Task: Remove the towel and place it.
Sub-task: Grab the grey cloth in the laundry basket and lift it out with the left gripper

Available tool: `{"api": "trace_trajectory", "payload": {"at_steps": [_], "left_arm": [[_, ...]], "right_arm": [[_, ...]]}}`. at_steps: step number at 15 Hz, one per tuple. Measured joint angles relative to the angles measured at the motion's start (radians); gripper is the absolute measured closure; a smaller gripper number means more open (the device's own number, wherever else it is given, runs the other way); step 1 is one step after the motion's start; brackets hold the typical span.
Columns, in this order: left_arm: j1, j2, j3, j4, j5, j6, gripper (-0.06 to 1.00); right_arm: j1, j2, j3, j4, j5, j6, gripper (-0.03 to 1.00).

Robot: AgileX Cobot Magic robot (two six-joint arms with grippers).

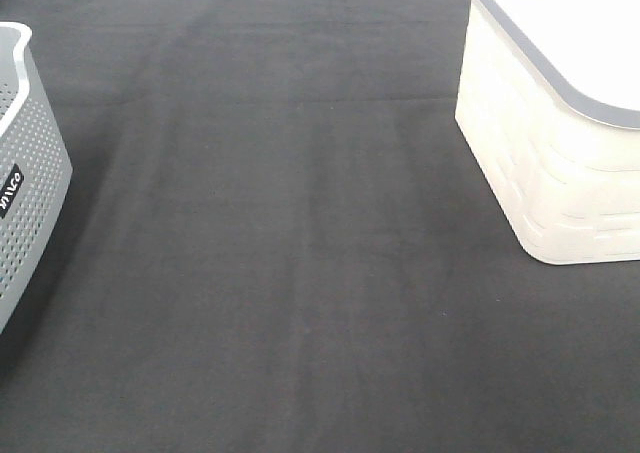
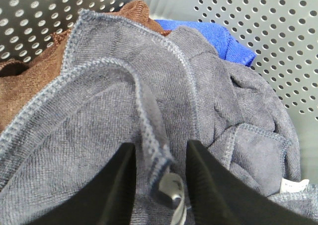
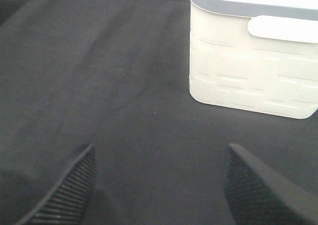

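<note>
The grey-purple towel (image 2: 213, 86) lies crumpled on top of other cloths inside the grey perforated basket (image 2: 258, 21), with its white tag (image 2: 293, 185) at one corner. My left gripper (image 2: 161, 153) is down in the basket, and its black jaws are narrowed onto a raised, stitched fold of the towel. The exterior high view shows only the grey basket's side (image 1: 30, 193) at the left edge, with the towel and both grippers out of view. My right gripper (image 3: 159, 155) is open and empty above the black table cover.
A brown cloth (image 2: 44, 71) and a blue cloth (image 2: 218, 36) lie under the towel. A white basket with a grey rim (image 1: 560, 173) stands at the back right and also shows in the right wrist view (image 3: 248, 71). A black cloth (image 1: 300, 253) covers the table.
</note>
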Motion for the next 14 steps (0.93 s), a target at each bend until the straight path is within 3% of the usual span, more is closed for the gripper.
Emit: {"api": "trace_trajectory", "payload": {"at_steps": [14], "left_arm": [[0.002,-0.015,-0.012,0.055,0.004,-0.025,0.62]], "right_arm": [[0.0,0.0,0.0,0.0,0.0,0.0,0.26]]}}
